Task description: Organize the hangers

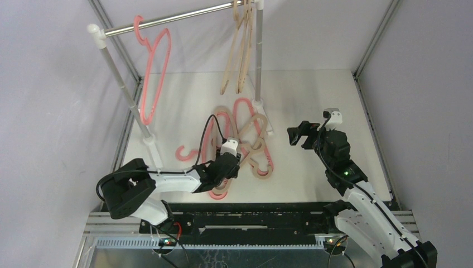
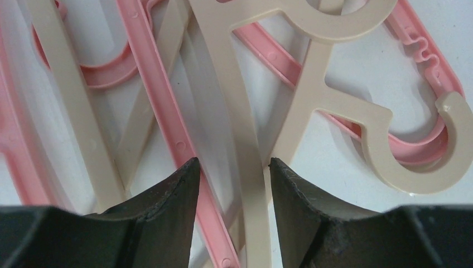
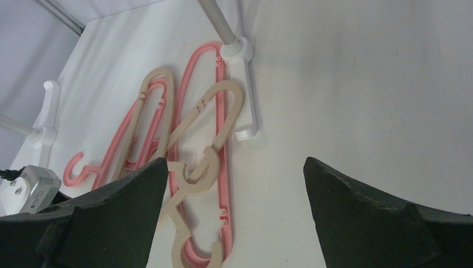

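A pile of pink and beige hangers (image 1: 248, 137) lies on the white table, between the rack's posts. My left gripper (image 1: 228, 166) is down on the pile's near end. In the left wrist view its gripper (image 2: 234, 167) is open, with a beige hanger arm (image 2: 245, 128) and a pink hanger bar (image 2: 167, 106) between the jaws. A pink hanger (image 1: 155, 78) and two beige hangers (image 1: 240, 50) hang on the rail. My right gripper (image 1: 298, 134) is open and empty, raised to the right of the pile (image 3: 189, 139); in its own view the gripper (image 3: 235, 167) frames part of the pile and bare table.
A silver rail (image 1: 178, 18) on white-capped posts spans the back left. Its post feet stand on the table (image 1: 312, 100), one at the left (image 1: 151, 146) and one by the pile (image 3: 239, 51). Grey walls close in on both sides.
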Robot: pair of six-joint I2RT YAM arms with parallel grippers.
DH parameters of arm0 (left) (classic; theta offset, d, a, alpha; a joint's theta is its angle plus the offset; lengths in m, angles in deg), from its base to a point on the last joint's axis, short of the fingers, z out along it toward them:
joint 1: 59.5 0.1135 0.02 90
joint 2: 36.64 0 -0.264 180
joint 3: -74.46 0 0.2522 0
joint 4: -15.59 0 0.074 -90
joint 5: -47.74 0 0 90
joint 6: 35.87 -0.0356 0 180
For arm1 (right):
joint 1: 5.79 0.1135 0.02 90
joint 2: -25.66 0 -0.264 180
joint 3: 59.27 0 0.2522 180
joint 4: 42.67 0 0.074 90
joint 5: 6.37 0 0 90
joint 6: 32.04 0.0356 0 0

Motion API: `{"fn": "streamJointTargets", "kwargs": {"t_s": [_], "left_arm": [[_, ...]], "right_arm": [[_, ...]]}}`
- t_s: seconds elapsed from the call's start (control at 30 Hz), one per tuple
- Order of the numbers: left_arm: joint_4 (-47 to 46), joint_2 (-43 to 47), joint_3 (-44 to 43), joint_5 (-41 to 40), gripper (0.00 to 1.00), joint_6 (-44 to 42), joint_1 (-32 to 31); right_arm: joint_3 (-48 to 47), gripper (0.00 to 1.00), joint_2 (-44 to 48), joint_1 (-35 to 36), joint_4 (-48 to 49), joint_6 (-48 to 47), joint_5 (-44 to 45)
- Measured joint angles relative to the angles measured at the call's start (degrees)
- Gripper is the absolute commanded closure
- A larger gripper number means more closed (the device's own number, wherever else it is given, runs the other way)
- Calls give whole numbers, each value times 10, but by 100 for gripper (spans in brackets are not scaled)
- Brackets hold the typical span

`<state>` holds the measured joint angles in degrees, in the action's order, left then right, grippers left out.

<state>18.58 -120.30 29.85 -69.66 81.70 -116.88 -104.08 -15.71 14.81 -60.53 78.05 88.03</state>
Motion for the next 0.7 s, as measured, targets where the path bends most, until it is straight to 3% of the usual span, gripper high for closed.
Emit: {"fn": "streamJointTargets", "kwargs": {"t_s": [0.27,0.33,0.4,0.5,0.6,0.7], "left_arm": [[38,1,-16,-10,46,-1,-16],[43,-6,-24,-10,55,-1,-17],[45,-20,-33,-12,57,-3,-19],[43,-35,-46,-15,54,-6,-22],[39,-44,-52,-16,45,-6,-23],[32,-49,-54,-16,47,-7,-24]], "right_arm": [[0,1,0,0,0,0,0],[0,1,0,0,0,0,0],[0,1,0,0,0,0,0],[0,1,0,0,0,0,0],[0,1,0,0,0,0,0],[0,1,0,0,0,0,0]]}}
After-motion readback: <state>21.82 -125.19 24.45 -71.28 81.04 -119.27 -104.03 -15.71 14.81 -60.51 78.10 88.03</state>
